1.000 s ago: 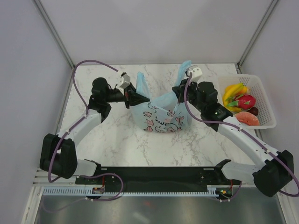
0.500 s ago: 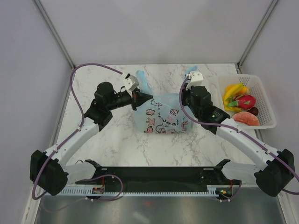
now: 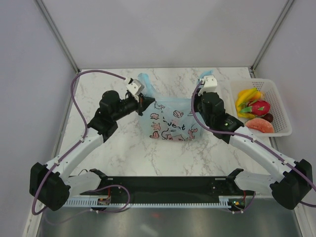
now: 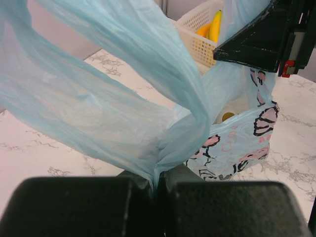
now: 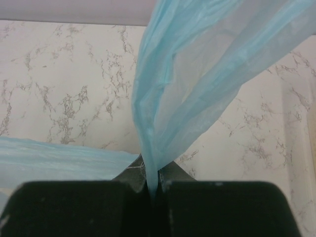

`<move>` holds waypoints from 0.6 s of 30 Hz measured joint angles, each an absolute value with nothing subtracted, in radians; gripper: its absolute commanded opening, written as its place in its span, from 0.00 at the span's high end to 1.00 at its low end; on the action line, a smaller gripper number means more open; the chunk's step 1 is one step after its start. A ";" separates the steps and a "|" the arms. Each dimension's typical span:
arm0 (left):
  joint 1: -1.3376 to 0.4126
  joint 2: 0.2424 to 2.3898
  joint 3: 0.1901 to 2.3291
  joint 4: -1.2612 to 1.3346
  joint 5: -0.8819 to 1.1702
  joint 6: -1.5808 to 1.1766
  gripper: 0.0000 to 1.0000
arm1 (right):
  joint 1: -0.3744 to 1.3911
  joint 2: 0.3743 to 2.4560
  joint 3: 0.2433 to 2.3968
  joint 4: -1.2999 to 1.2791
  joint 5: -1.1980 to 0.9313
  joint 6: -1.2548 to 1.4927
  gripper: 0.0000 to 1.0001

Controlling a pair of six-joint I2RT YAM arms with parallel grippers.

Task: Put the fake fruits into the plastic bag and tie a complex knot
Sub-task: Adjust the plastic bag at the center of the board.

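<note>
Overhead: white, grey-veined marble table (image 3: 118, 148), pale walls around. Thin translucent light-blue plastic bag (image 3: 170, 121) with a pink-doodled panel stands mid-frame, crinkled handle loops spread sideways. White mesh basket (image 3: 281, 129) at right edge holds glossy fake fruits (image 3: 254, 108). Left gripper (image 4: 158, 178) and right gripper (image 5: 154, 183) each pinched tight on one loop.

One plastic bag (image 3: 170, 123); one basket (image 3: 283, 109) at three o'clock; two claws, left claw (image 3: 147, 102) and right claw (image 3: 195, 105); four fake fruits (image 3: 256, 109): banana bunch (image 3: 246, 96), dragon fruit (image 3: 260, 106), slice (image 3: 261, 126), dark ball (image 3: 268, 117).
</note>
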State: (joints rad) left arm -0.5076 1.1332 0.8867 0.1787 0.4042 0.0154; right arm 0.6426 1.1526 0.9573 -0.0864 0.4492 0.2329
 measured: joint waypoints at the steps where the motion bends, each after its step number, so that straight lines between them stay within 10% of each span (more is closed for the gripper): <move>1: -0.507 1.132 0.887 0.178 0.400 0.015 0.98 | 0.642 1.153 0.956 -0.084 0.439 0.231 1.00; 18: -0.514 1.118 1.006 -0.167 0.648 0.268 0.98 | 0.630 1.201 0.994 -0.095 0.136 0.128 1.00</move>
